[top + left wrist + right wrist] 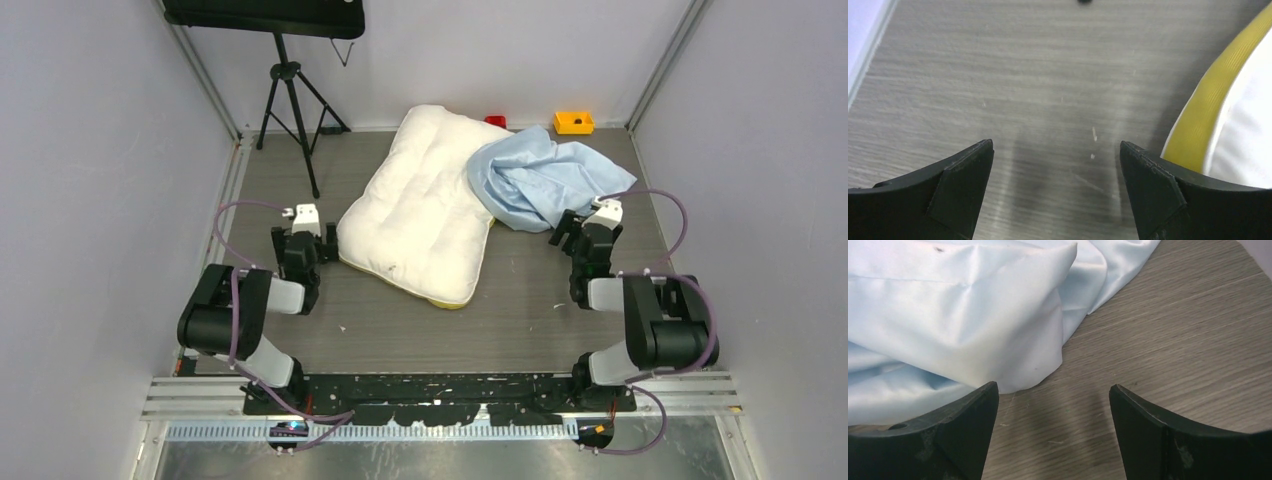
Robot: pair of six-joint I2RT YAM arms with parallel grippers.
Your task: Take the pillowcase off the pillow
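Pillow [420, 205] lies bare and diagonal on the table [530, 310], with its yellow band [1205, 105] along the near edge. Pillowcase [545, 178] is off, crumpled in a heap overlapping the pillow's far right corner. Left gripper [1056, 150] is spread wide and empty, over bare table just beside the band. Right gripper [1054, 390] is spread wide and empty, at the pillowcase's near edge.

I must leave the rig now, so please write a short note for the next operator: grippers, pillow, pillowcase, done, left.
Left gripper: open, empty, over the table beside the yellow band of the pillow.
Right gripper: open, empty, just short of the pillowcase.
Pillow lies bare mid-table; pillowcase is a crumpled heap to its right, overlapping its far right corner.
Done: the case looks fully off. Left: perhaps pulling it clear.
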